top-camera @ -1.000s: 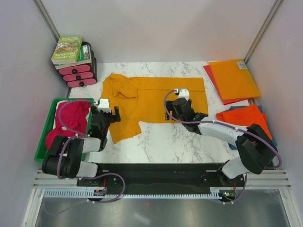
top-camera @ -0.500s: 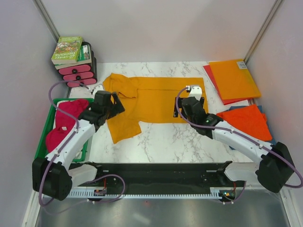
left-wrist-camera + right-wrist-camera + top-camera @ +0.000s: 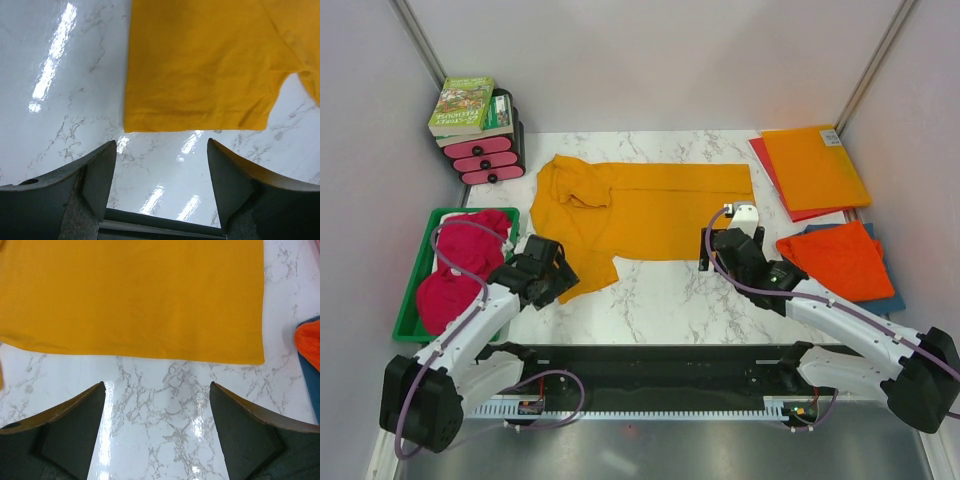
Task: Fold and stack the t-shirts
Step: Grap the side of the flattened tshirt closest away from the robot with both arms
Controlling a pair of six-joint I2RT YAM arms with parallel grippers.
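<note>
The golden-orange t-shirt (image 3: 650, 205) lies spread on the marble table, collar end at the left and bunched there. Its lower sleeve (image 3: 200, 75) ends just ahead of my left gripper (image 3: 161, 145) (image 3: 563, 278), which is open over bare marble. Just off the shirt's near edge (image 3: 135, 295), by its bottom hem corner, hovers my right gripper (image 3: 157, 387) (image 3: 720, 245), open, with nothing between the fingers. A folded red-orange t-shirt (image 3: 835, 255) rests on a blue one (image 3: 885, 302) at the right. Magenta-pink t-shirts (image 3: 460, 265) are heaped in the green tray (image 3: 412, 305).
Flat orange (image 3: 815, 165) and red (image 3: 770, 160) sheets lie at the back right. Books on a stack of pink-and-black boxes (image 3: 480, 130) stand at the back left. A black rail (image 3: 650, 360) runs along the table's near edge.
Both arms pulled back toward the near edge, off the golden-orange t-shirt. The left gripper came down from beside the collar to below the sleeve hem, its jaws a little narrower.
</note>
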